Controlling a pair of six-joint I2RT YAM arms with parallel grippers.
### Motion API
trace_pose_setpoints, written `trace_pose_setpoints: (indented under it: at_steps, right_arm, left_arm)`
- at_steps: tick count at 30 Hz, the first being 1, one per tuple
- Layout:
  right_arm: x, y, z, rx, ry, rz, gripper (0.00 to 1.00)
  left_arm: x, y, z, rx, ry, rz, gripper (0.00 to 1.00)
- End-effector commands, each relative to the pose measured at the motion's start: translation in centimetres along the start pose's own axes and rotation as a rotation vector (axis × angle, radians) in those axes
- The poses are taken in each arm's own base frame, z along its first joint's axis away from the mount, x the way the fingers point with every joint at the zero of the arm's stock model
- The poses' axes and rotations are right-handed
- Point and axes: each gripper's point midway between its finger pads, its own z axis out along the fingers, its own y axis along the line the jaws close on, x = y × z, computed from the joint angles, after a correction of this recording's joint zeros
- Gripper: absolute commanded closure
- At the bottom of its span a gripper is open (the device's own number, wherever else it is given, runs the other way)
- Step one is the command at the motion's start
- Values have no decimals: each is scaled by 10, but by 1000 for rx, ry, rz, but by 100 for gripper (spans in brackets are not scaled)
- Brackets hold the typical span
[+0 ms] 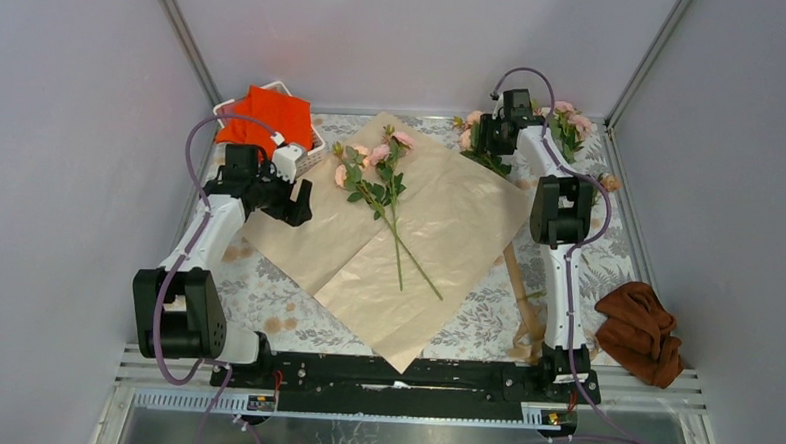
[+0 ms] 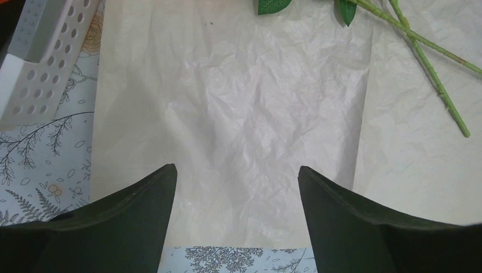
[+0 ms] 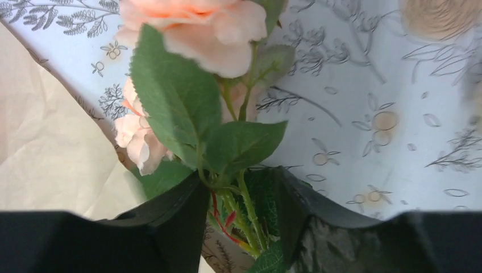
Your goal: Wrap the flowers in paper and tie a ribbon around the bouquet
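Flowers (image 1: pixel 379 178) lie diagonally on the paper (image 1: pixel 458 235), blooms far-left, stems near-right.

The paper (image 1: pixel 448 244), tan and lightly crumpled, lies flat on the tabletop (image 1: pixel 266 299), turned like a diamond. The flowers (image 1: pixel 379 171), pink roses on long thin green stems, lie on it with their heads toward the far side. Another sprig (image 3: pixel 187 102) sits between the fingers of the right hand (image 3: pixel 240 182), off the paper's far right edge. The ribbon (image 1: pixel 515 277), a narrow tan strip, lies beside the paper's right corner.
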Motion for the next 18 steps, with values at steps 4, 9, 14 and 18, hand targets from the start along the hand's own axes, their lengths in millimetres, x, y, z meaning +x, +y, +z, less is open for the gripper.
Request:
trace_pose_setpoints:
  at_steps: [4, 9, 14, 18]
  right_arm:
    - [-18, -18, 0, 87, -52, 19, 75]
    - [-74, -40, -56, 223, -202, -67, 100]
    - [-152, -55, -169, 411, -451, -104, 100]
    - [-190, -52, -285, 515, -696, -43, 100]
  left_arm:
    - [1, 0, 2, 17, -2, -17, 14]
    - [-1, -2, 0, 24, -6, -8, 14]
    - [-3, -4, -2, 31, -15, -2, 14]
    - [-7, -5, -5, 32, -25, 13, 14]
